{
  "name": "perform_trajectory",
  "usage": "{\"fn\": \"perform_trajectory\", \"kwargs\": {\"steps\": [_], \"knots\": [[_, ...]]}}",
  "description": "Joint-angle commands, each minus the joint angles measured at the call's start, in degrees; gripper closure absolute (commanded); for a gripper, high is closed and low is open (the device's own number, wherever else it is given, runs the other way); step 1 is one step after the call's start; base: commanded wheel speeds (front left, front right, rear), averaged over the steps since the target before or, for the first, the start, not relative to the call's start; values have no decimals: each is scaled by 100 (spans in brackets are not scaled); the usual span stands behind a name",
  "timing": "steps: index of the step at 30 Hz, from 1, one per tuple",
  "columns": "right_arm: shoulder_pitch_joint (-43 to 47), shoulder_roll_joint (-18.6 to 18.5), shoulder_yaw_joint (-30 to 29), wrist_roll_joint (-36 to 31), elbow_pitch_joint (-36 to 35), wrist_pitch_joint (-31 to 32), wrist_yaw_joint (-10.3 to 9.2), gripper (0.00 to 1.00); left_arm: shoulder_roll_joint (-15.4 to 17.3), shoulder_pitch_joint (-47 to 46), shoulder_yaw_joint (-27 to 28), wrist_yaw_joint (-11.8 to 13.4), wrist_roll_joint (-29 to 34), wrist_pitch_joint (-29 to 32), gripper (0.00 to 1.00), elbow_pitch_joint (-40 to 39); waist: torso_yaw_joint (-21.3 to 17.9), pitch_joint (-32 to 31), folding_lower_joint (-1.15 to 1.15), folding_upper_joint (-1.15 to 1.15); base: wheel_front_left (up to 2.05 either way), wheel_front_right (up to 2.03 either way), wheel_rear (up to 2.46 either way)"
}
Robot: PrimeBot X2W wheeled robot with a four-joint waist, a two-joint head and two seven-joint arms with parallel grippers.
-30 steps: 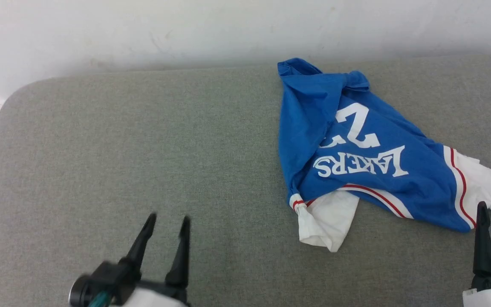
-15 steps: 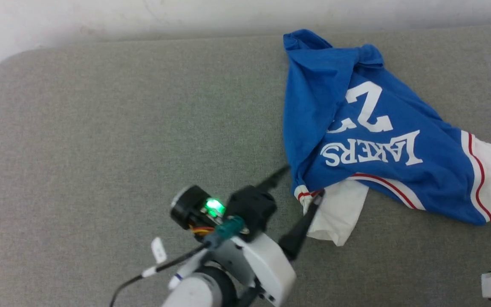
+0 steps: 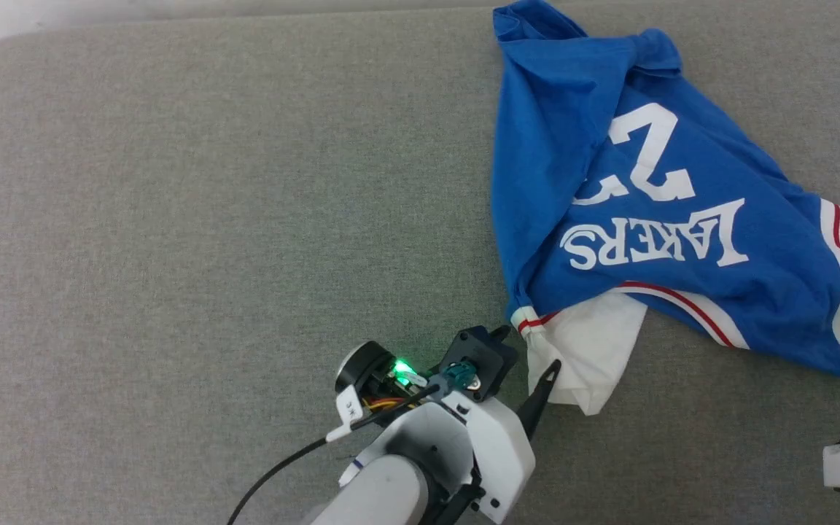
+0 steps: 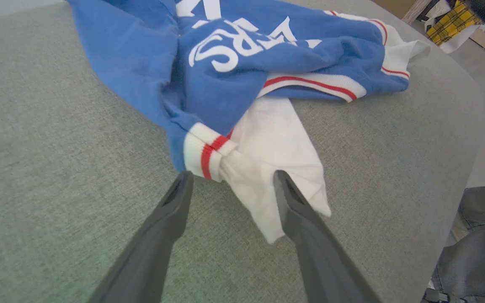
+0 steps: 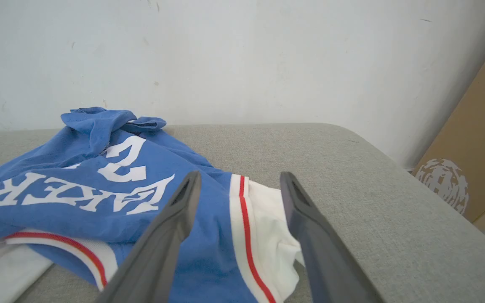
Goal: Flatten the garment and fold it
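in the lower middle of the head view the left gripper [image 3: 528, 348] sits spread, its tips either side of the white sleeve edge of the garment [image 3: 646, 219], which lies crumpled, print up, in the upper right on the grey padded surface [image 3: 172, 219]. at the right edge the right gripper [image 5: 240, 174] is spread too, near the other sleeve.

White block capitals reading "LAKERS" [image 3: 653, 240] run across the royal-blue T-shirt [image 3: 551, 146], upside down from the head camera. Beyond them is a large white "2" [image 3: 650, 157], with a second digit beside it mostly folded under. A white cable tag [image 3: 349, 402] bears marks too small to read
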Motion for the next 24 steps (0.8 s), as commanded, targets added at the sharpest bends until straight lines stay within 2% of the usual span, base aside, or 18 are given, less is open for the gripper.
{"fn": "perform_trajectory", "kwargs": {"steps": [1,6,7,9,17,24], "knots": [[-92,16,7,-13,15,-47,-4,0,-28,-147,-97,67,-122,2,0,101,5,30,-1,-1,0,0,0],[-175,16,55,-21,54,-53,-4,0,-29,-354,-424,167,-488,208,1,476,-52,119,-1,-1,0,0,0],[-190,16,67,-21,58,-54,-4,0,-29,-397,-480,182,-520,219,29,542,-72,138,-1,-1,0,0,0],[-218,16,84,-13,69,-56,-4,0,-29,-488,-587,194,-532,233,100,675,-125,181,-1,-1,0,0,0],[-242,16,15,15,94,-59,-4,0,-30,-659,-591,260,-682,-26,100,865,-251,211,-1,-1,0,0,0],[-220,16,-49,-11,96,-60,-4,0,87,-603,-304,339,-876,-316,100,582,-154,35,-1,-1,0,0,0]]}}
